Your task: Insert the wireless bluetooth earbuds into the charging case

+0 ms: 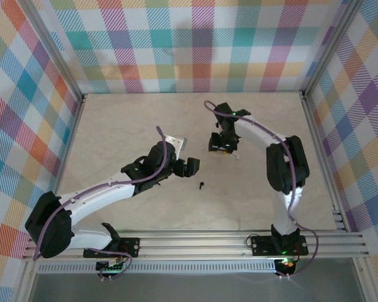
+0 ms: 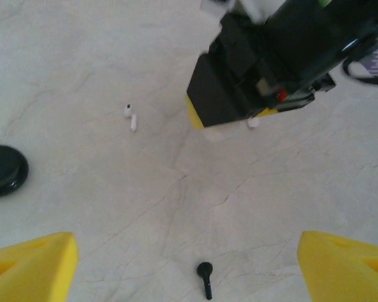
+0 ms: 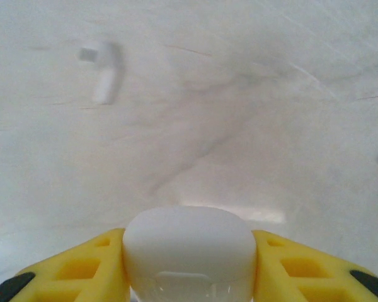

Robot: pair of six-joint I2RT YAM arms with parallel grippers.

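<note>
Wireless bluetooth earbuds lie loose on the pale table [image 1: 113, 126], outside any case. The right fingers [image 3: 82, 267] pinch a white charging case [image 3: 188, 245] at one o'clock of the table's centre. The left fingers [image 2: 31, 267] stand spread, with a black earbud [image 2: 205, 278] between them at six o'clock in the left wrist view. A white earbud [image 3: 104, 72] lies at eleven o'clock of the held case. The step in hand looks like securing the case. Next it likely needs steadying and opening before an earbud is picked up.

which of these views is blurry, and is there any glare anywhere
Right wrist view: white earbud upper left is smeared, white case between the yellow fingers sharper, a bright glare patch on the table just behind it. Left wrist view: black earbud fairly crisp, the right gripper at top soft. Top external view: even light, no harsh shadows.
</note>
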